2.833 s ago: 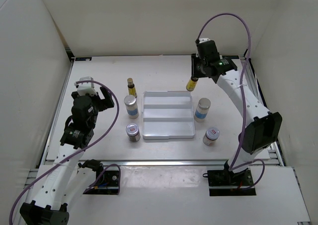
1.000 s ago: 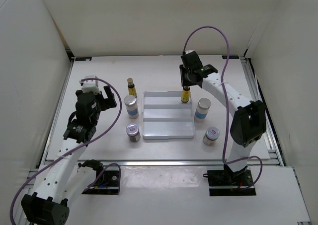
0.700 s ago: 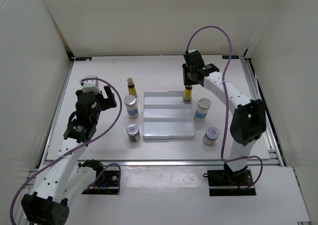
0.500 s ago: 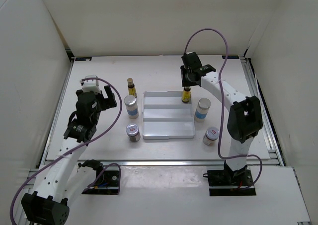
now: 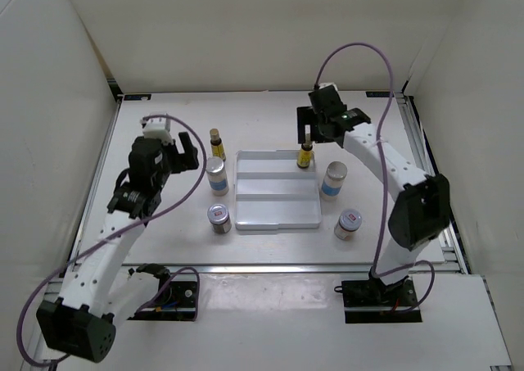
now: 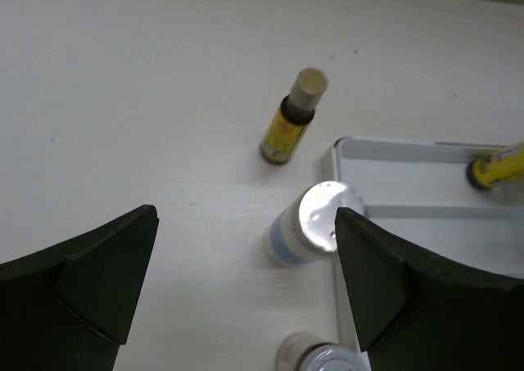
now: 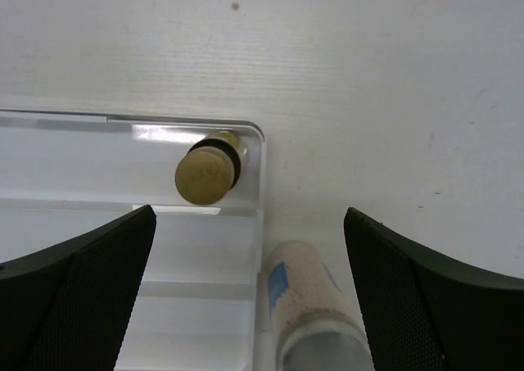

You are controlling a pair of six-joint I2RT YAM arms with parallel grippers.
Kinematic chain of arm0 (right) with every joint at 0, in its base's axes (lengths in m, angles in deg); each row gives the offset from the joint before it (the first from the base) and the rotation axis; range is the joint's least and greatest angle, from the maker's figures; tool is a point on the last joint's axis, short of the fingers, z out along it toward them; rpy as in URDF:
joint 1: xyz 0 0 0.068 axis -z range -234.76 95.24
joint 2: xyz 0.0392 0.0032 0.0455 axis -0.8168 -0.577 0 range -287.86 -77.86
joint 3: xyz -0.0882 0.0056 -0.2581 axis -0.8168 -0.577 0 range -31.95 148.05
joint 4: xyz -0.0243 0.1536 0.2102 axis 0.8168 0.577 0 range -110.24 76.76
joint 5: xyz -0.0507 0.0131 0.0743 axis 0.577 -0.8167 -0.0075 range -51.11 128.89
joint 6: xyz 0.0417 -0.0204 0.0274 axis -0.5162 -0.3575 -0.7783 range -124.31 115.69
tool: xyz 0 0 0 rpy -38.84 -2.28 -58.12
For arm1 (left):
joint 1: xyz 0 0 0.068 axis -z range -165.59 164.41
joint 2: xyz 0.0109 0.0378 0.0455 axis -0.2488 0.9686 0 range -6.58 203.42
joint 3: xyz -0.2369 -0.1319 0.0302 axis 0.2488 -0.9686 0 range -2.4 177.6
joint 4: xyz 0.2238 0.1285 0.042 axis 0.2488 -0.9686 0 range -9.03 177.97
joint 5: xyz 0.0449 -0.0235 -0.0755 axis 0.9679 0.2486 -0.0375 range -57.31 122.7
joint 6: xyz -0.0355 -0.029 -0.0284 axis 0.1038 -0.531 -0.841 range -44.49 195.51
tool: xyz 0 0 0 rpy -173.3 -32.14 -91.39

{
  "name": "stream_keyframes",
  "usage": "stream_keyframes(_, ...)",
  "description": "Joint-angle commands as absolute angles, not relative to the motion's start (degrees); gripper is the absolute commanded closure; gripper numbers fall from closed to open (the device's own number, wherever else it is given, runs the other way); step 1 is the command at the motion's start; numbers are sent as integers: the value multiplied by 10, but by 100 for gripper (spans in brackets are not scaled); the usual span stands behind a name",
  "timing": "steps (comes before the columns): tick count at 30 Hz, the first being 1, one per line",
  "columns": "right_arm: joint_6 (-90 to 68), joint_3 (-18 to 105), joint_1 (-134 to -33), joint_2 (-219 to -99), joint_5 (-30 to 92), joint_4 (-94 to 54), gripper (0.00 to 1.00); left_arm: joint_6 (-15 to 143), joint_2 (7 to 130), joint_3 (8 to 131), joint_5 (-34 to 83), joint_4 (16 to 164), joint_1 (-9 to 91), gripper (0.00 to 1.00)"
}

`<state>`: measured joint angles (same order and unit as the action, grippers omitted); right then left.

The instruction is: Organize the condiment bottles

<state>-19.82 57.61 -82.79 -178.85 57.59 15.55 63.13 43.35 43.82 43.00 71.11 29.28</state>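
One amber bottle (image 5: 304,155) upright in stepped tray's (image 5: 274,211) far right corner. Right gripper (image 7: 250,214) above it, fingers spread. Second amber bottle (image 6: 292,117) and blue-label bottle (image 6: 307,232) left of tray. Left gripper (image 6: 246,215) wide apart, empty.

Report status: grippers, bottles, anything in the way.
Left gripper open, right gripper open, both empty. One yellow bottle standing in the tray's far right corner; five others outside it on the table. Nothing blocking.
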Motion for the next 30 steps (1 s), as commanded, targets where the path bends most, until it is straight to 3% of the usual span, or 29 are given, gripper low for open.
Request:
stream_keyframes(1,-185,601,-822,-1689,645,162,1,618,518,544,341,686,300,8)
stream_keyframes(6,-173,609,-822,-1627,611,176,1,613,714,740,321,598,313,13)
stream_keyframes(13,-173,562,-822,-1509,541,197,1,613,868,808,327,585,313,9)
stream_keyframes(22,-173,502,-822,-1358,519,202,1,602,945,858,351,585,313,14)
stream_keyframes(30,-163,488,-822,-1315,524,197,1,608,985,895,351,585,313,34)
